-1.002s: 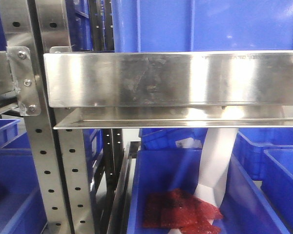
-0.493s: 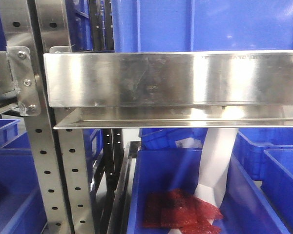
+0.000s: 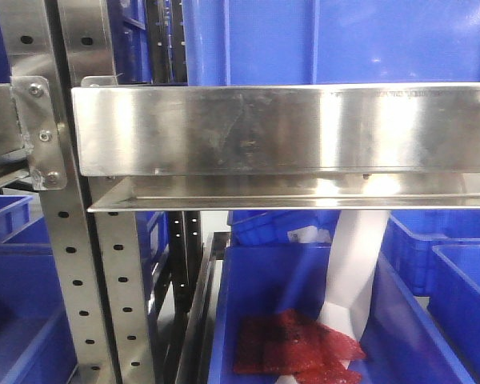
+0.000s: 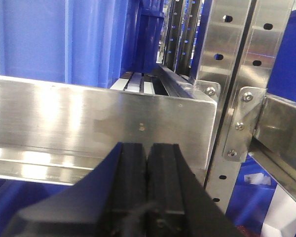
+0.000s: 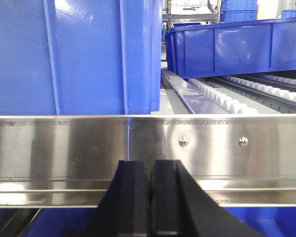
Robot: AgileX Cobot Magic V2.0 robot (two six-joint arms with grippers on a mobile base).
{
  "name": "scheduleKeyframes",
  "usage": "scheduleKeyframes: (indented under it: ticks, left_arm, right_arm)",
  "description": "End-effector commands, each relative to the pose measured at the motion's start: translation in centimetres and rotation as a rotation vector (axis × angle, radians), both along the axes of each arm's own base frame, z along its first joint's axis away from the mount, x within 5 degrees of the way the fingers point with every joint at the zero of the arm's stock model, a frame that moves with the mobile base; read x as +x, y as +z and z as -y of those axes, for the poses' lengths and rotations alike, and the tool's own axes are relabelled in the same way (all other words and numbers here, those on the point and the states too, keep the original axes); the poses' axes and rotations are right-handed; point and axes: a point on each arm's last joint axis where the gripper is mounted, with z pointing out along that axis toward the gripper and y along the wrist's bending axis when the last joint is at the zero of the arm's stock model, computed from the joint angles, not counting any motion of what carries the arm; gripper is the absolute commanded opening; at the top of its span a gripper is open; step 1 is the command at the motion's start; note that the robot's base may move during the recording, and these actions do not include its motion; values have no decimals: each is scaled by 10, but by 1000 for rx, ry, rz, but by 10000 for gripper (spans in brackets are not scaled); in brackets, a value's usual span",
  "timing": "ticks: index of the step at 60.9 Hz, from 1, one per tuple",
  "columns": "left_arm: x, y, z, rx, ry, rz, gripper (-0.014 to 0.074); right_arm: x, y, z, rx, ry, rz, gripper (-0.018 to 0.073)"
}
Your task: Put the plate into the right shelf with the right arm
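Nowhere in any view is the plate to be seen, so its position cannot be told. The right claw point(image 5: 151, 197) is shown with its pads pressed together on nothing, facing the steel shelf rail point(image 5: 148, 143) just in front of it; the left claw point(image 4: 148, 187) is likewise closed and empty before the same kind of rail point(image 4: 98, 123). Blue bins point(image 3: 336, 40) are stacked above the rail and another blue bin point(image 3: 304, 320) holding red packets point(image 3: 296, 344) sits below. From here, a forward move could be judged risky: the rail might be struck by the closed pads. With no plate held, the placement cannot be completed, and an empty reach into the shelf may result.
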Motion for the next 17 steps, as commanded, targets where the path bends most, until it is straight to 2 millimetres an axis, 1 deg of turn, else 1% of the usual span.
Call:
scheduleKeyframes:
  ticks: [1,17]
  left_arm:
    - [-1,6,0,-12,0,92,-47]
    - [-1,6,0,-12,0,92,-47]
  right_arm:
    - [-2,12,1,1,-11,119,47]
    - [-2,12,1,1,-11,119,47]
